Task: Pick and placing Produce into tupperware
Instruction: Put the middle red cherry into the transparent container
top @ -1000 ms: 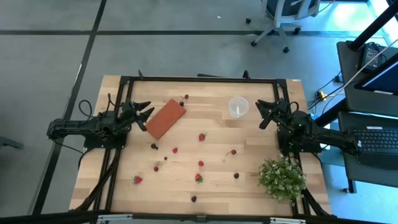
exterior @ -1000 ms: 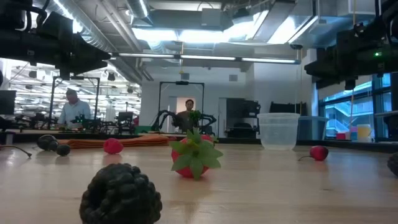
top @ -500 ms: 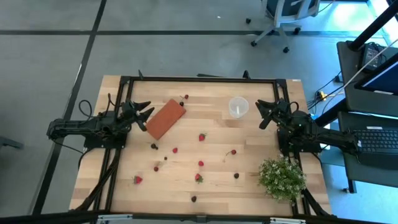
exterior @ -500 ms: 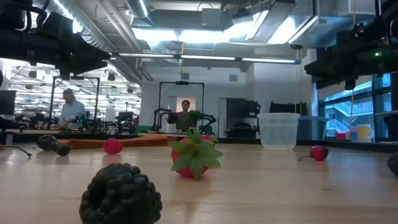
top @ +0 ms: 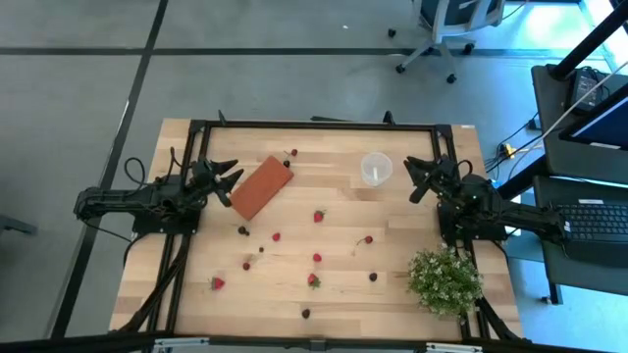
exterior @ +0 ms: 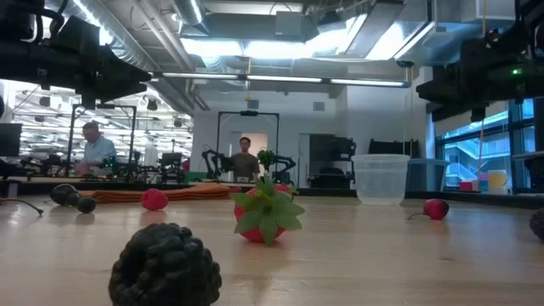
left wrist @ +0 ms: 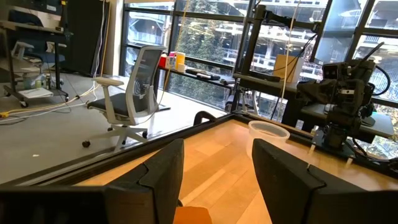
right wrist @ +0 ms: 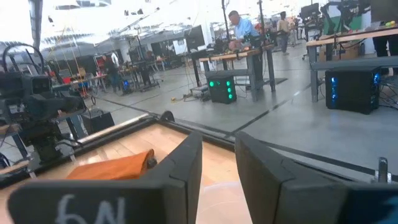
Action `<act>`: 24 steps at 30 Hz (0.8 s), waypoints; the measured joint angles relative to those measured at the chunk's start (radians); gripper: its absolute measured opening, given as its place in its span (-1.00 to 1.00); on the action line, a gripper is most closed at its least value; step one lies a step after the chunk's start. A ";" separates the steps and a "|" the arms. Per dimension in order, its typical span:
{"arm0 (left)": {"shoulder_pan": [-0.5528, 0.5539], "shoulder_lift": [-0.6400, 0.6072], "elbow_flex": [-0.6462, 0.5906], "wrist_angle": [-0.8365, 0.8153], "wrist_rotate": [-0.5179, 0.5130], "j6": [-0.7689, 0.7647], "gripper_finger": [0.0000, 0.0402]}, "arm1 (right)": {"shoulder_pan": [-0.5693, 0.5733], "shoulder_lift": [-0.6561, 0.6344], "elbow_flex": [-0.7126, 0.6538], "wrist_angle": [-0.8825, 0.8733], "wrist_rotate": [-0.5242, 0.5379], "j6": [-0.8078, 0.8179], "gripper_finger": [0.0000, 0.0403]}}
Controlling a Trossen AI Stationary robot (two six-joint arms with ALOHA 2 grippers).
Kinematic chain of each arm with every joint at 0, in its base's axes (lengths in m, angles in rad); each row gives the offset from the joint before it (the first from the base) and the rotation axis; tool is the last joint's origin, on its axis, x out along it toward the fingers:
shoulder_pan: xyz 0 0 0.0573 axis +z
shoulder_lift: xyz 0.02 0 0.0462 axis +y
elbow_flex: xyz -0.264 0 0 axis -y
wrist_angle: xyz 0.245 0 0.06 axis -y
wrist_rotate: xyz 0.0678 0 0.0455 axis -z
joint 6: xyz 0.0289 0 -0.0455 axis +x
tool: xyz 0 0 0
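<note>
The left gripper (top: 228,182) hangs with fingers parted and nothing in them, just beside the orange-brown block (top: 262,186). The berries (top: 316,216) lie scattered over the tabletop (top: 334,294) between both grippers. The translucent cup (top: 376,168) stands just left of the right gripper (top: 417,180), which is also spread and unloaded, a green plant (top: 444,278) in front of it.

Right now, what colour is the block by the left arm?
Orange-brown; the block shows best in the high view.

Right end effector (right wrist: 217,163) parted — orange block (right wrist: 112,167) beyond.
</note>
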 joint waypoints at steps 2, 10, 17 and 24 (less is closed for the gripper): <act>0.000 0.000 0.000 0.000 0.000 0.000 -0.08 | 0.000 0.000 0.000 0.002 0.000 0.000 -0.51; 0.000 0.000 0.000 0.000 0.000 0.000 -0.08 | 0.000 0.000 0.000 0.003 0.000 0.098 -0.51; 0.000 0.000 0.000 0.000 0.000 0.000 -0.08 | 0.000 0.000 0.000 0.019 0.002 0.211 -0.51; 0.000 0.000 0.000 0.000 0.000 0.075 -0.08 | 0.000 0.000 0.000 0.044 0.002 0.203 -0.45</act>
